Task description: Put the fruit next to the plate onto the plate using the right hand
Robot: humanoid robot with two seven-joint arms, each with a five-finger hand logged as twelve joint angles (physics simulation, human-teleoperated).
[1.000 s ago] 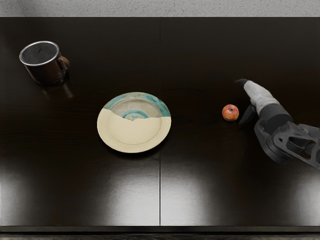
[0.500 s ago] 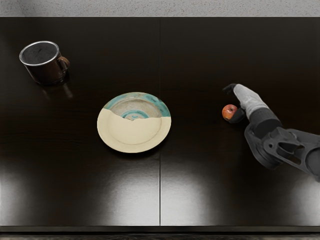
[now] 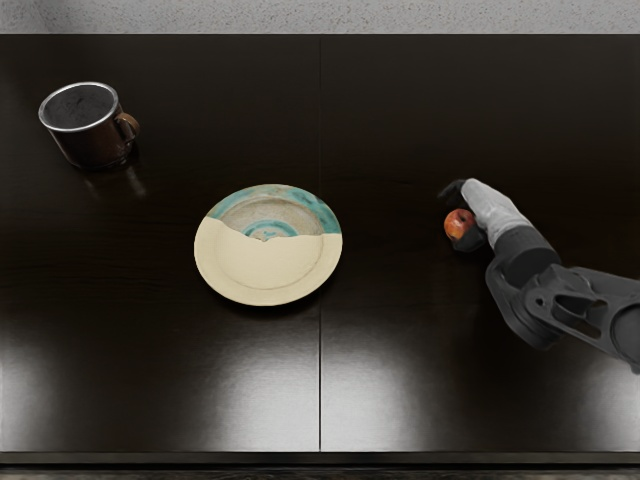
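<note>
Since half a second ago the right hand [image 3: 480, 212] has slid closer, and its fingers are now round the apple [image 3: 457, 224] but still open. The apple sits on the worktop [image 3: 400, 350], well right of the plate [image 3: 262, 270]. Probably light, firm and smooth-skinned, it could roll, so it is best held across its widest girth.

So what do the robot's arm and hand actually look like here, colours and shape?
Only the right arm shows, entering from the right edge: a bulky dark grey forearm built of angular, faceted shell pieces with recessed panels. The right hand, at the apple, has a pale grey cover over its back and black fingers. No cables or markings are visible.
</note>
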